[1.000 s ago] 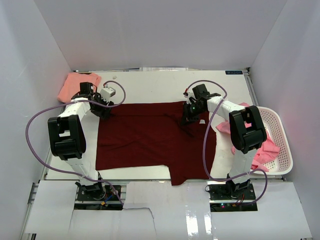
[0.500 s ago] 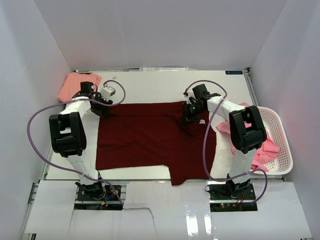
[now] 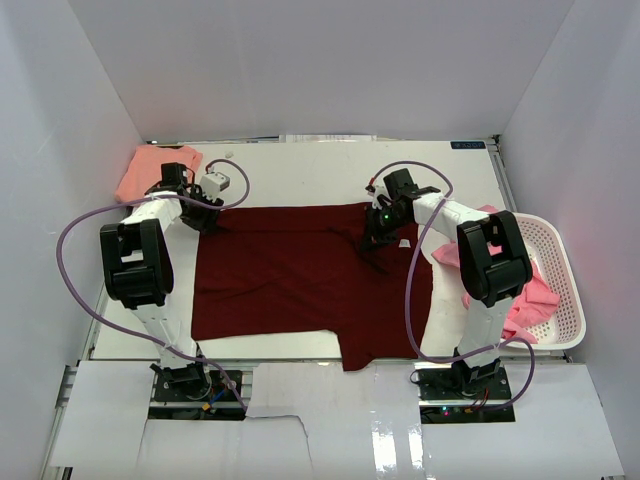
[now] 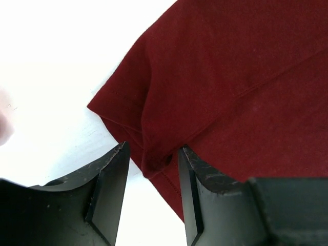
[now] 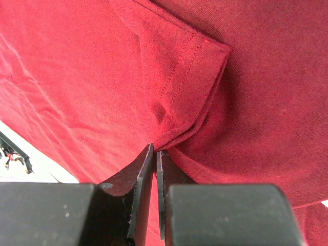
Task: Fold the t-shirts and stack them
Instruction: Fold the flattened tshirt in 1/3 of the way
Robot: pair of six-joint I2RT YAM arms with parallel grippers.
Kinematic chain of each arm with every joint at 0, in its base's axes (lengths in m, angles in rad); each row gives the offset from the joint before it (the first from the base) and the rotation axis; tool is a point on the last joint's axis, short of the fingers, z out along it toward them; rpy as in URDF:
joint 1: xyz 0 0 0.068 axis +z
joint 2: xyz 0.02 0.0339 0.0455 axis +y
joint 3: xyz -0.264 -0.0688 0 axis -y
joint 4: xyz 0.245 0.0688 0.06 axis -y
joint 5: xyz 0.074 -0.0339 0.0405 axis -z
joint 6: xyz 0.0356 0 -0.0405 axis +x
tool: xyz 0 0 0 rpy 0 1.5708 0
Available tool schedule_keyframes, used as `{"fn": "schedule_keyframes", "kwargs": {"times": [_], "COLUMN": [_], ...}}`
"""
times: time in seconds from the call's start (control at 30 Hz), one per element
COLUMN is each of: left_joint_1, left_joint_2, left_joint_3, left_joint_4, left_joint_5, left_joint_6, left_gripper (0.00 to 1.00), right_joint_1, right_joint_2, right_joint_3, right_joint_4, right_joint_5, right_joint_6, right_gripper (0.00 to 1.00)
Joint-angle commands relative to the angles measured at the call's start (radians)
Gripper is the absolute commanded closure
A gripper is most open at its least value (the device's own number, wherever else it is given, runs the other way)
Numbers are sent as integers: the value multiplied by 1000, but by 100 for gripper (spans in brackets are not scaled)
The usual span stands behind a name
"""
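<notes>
**Reporter:** Where is the maroon t-shirt (image 3: 290, 275) lying?

**Robot:** It is lying spread flat across the middle of the white table (image 3: 300, 165), with a flap jutting toward my bases. I am reaching both arms to its far edge.

**Reporter:** What is your left gripper (image 4: 151, 148) doing?

**Robot:** It is hanging over the far left corner of the shirt with its fingers spread. The hemmed corner is sitting in the gap between them.

**Reporter:** And the right gripper (image 5: 155, 149)?

**Robot:** Its fingers are pressing almost together, pinching a doubled fold of the maroon cloth beside a stitched hem, right of the middle of the far edge.

**Reporter:** The other shirts?

**Robot:** A salmon t-shirt (image 3: 150, 172) is lying at the far left corner, just beyond my left gripper. Brighter pink t-shirts (image 3: 530, 295) are lying heaped in the white mesh basket (image 3: 572, 300) at my right, with some cloth spilling over its rim toward the maroon shirt.
</notes>
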Motion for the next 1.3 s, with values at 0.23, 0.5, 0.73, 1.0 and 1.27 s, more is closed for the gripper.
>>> {"fn": "schedule_keyframes", "kwargs": {"times": [0.23,0.5,0.73,1.0,1.27], "left_joint_1": [9,9,9,9,9], "left_joint_2": [-6,2,-9,-26,-26], "left_joint_3": [38,55,57,54,55], "left_joint_4": [7,7,8,4,-4], "left_joint_5": [31,11,11,25,19], "left_joint_6": [-14,-29,-30,-35,-30], "left_gripper": [58,62,58,49,55], "right_joint_1": [8,11,11,15,18], "right_joint_2": [13,16,22,23,19], "right_joint_3": [21,18,18,13,12], "right_joint_4": [0,0,0,2,3], "right_joint_5": [-11,-11,-13,-13,-10], "right_joint_6": [4,2,1,1,1], "right_gripper": [88,88,88,88,88]}}
